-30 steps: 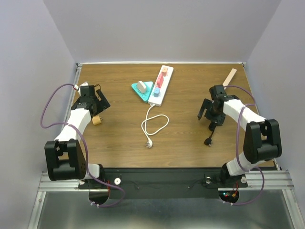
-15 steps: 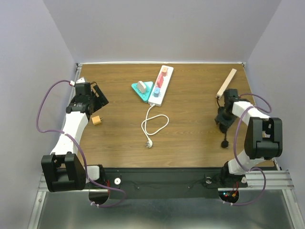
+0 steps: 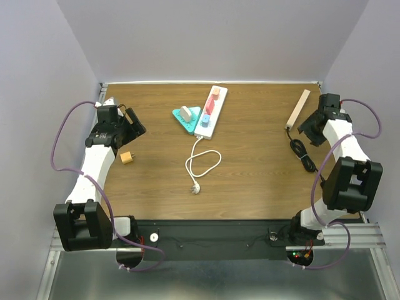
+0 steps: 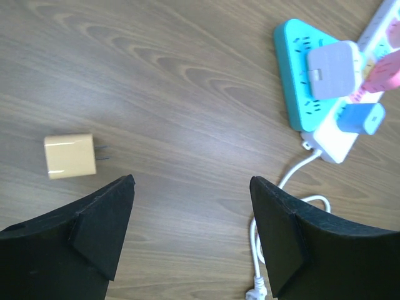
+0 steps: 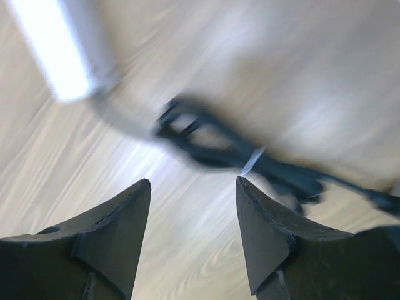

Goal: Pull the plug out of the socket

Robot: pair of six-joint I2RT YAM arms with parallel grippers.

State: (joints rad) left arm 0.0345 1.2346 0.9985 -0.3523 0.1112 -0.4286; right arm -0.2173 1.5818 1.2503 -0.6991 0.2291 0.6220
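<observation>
Tan plug (image 4: pixel 70 155) flat on table (image 4: pixel 187 94) (left gripper (image 4: pixel 192 187) spread, empty)

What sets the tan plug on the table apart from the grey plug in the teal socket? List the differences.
Colour: the tan plug is yellowish; the grey plug is pale grey. State: the tan plug lies loose on the table, prongs bare; the grey plug sits in the teal socket, prongs hidden. Both are boxy adapters without cords.
</observation>
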